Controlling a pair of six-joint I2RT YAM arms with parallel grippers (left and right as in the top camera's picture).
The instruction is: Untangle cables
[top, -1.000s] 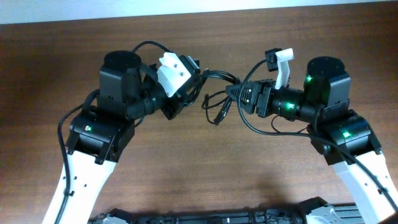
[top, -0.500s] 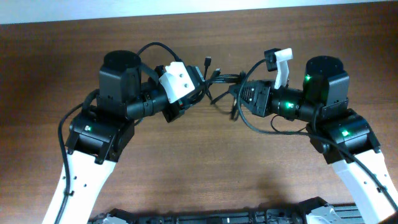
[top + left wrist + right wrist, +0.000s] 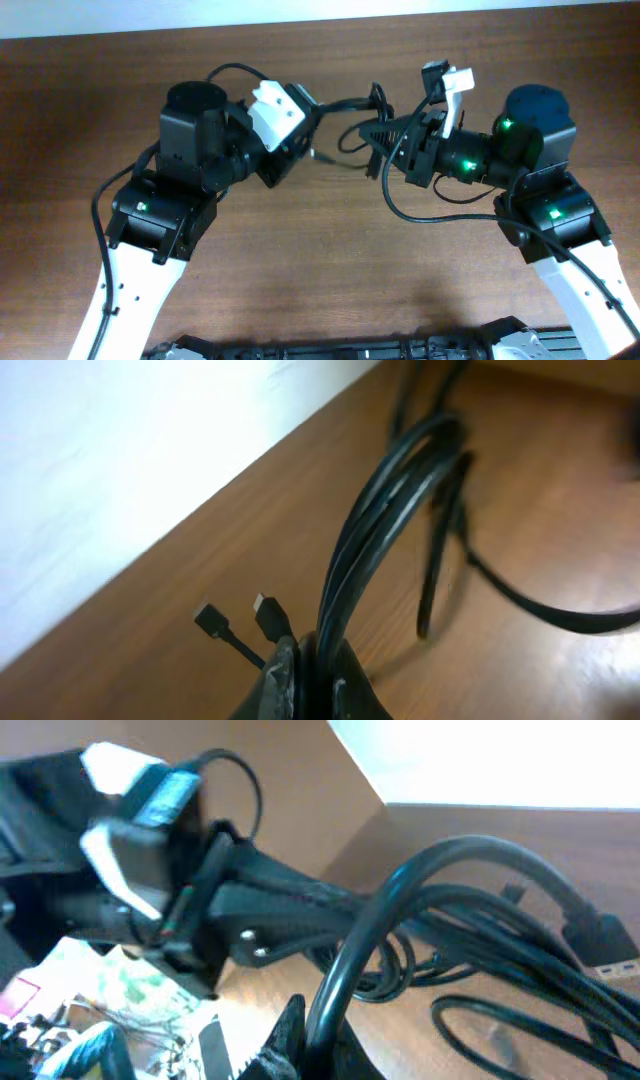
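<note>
Overhead view: cables [image 3: 345, 104] held over the counter [image 3: 330, 250], long axis running left to right between both arms.
I find the left fingers [image 3: 275, 690] and right fingers [image 3: 285, 1040] each pinching the bundle.

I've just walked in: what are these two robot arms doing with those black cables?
Two robot arms are working on a tangle of thin black cables over a wooden table. The left gripper is shut on a bundle of several strands, two plug ends sticking out beside it. The right gripper is shut on a loop of the same tangle. The cables span the gap between the grippers, not yet separated.
</note>
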